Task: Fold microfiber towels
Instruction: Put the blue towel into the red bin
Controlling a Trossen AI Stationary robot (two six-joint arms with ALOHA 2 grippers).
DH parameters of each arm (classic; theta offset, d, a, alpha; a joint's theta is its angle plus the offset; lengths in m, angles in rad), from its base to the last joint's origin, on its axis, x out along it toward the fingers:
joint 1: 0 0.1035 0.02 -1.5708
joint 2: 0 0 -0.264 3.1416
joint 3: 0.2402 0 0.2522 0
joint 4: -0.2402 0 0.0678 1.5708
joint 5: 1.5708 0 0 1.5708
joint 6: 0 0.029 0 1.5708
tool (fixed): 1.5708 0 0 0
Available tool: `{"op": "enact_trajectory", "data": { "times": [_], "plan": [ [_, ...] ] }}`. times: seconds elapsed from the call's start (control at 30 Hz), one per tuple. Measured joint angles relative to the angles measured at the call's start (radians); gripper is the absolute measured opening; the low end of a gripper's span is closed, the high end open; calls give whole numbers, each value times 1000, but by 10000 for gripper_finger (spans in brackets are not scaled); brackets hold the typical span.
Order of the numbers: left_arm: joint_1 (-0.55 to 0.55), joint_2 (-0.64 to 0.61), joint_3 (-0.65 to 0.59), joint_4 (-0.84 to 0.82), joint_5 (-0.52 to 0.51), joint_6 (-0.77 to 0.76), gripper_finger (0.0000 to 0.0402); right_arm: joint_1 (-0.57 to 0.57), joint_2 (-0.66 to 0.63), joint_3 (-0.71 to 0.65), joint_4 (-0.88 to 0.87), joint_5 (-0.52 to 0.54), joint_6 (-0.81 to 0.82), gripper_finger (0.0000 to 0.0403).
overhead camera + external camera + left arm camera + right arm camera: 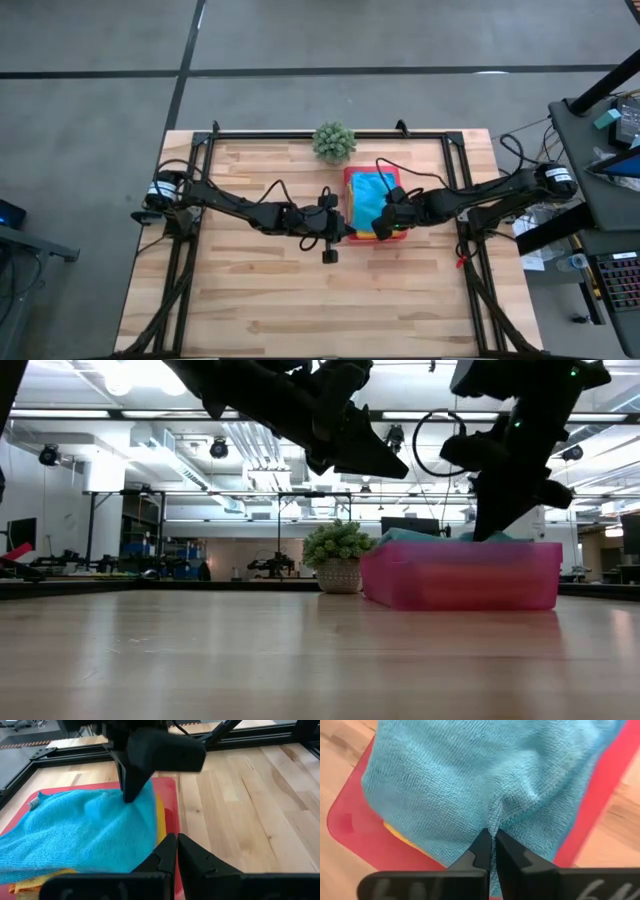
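A turquoise towel (470,775) lies on top of a pile in the pink tray (350,173) right of the table's middle. A yellow towel (160,815) and an orange one (30,882) peek out beneath it. My right gripper (493,845) is down on the pile at the tray's near end, shut on the turquoise towel. My left gripper (176,847) hangs shut and empty above the tray's left rim, clear of the cloth, and the low view shows it raised (385,465). My right gripper pinches a small raised pucker of the turquoise towel (499,817) between its two fingers, close to the towel's near edge. The fingers come from above, slanting down from the table's right. The rest of the towel lies slack on the pile in the tray.
A small potted plant (334,141) stands just beyond the tray's far end. Bare wooden tabletop (250,290) stretches to the left and near side. The black frame rails (330,133) run along the table's far edge and sides.
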Motion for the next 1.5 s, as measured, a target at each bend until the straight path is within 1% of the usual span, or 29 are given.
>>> {"op": "enact_trajectory", "data": {
  "times": [0.23, 0.37, 0.47, 0.6, 0.8, 0.9, 1.1, 1.23, 1.37, 1.5],
  "plan": [
    [0, 0, -11, 7, 0, -1, 1, 0, -91, 0, -97, 0, 16, 9],
    [0, 1, -30, 60, 0, -2, 1, 0, -114, 0, -106, -2, 26, 9],
    [0, 1, -45, 113, 0, -2, 1, 0, -103, -1, -105, -3, 27, 9],
    [1, 12, -51, 172, 0, -1, 1, 0, -57, -9, -107, -3, 26, 9],
    [2, 61, -52, 211, 0, -1, 1, 0, 12, -9, -99, 0, 12, 12],
    [2, 88, -48, 244, 0, -1, 1, 0, 16, -4, -94, 1, 10, 27],
    [7, 148, -28, 344, 0, -1, 1, 0, -15, 12, -109, 1, 4, 81],
    [17, 201, -3, 364, 0, -1, 1, 0, -41, 38, -112, 5, -47, 111],
    [27, 246, 15, 362, -1, -2, 1, 0, -55, 63, -112, 72, -93, 126],
    [35, 288, 43, 359, -41, -26, 1, -12, -55, 76, -89, 188, -151, 117]
  ]
}}
